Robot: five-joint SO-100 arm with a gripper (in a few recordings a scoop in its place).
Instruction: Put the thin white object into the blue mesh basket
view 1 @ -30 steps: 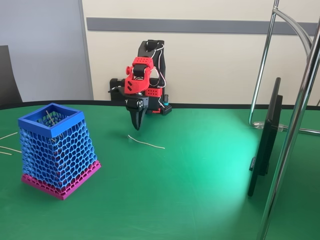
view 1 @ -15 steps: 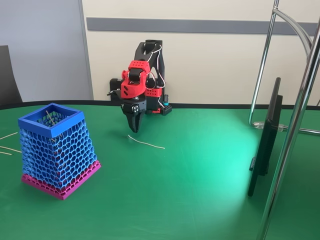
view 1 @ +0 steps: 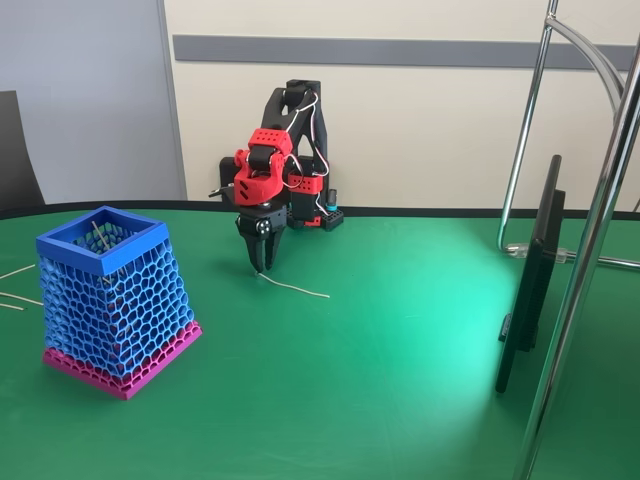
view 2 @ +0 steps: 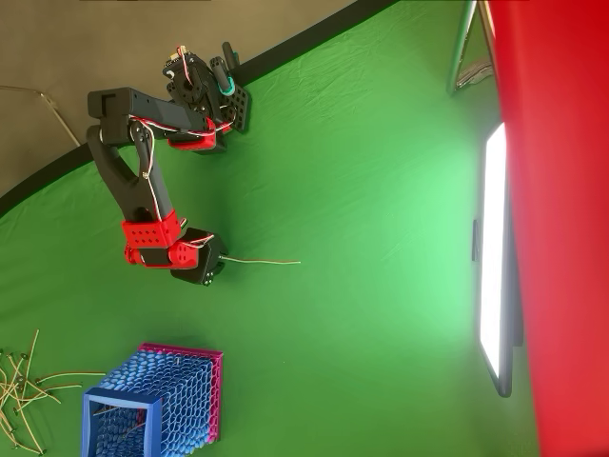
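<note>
The thin white object (view 1: 293, 286) is a very thin, pale strand that lies flat on the green table (view 1: 400, 380). It is slightly wavy, and in the fixed view its left end has a small kink. In the overhead view it (view 2: 262, 261) looks like a fine, almost straight line. It is well apart from the blue mesh basket (view 1: 112, 300), which stands at the left and nearer side of the table in the fixed view. The basket has a solid blue rim, honeycomb walls and a pink band at the bottom.

The gripper (view 1: 262, 265) points down, and its tips are at the kinked left end of the strand. Whether they touch it, I cannot tell, but the fingers are apart and do not hold it. In the overhead view the gripper (view 2: 216, 268) hides that end of the strand.

Some thin pale sticks show inside the basket, but they are hard to make out. More loose strands (view 2: 24, 390) lie beside the basket, partly cut off by the edge.
</note>
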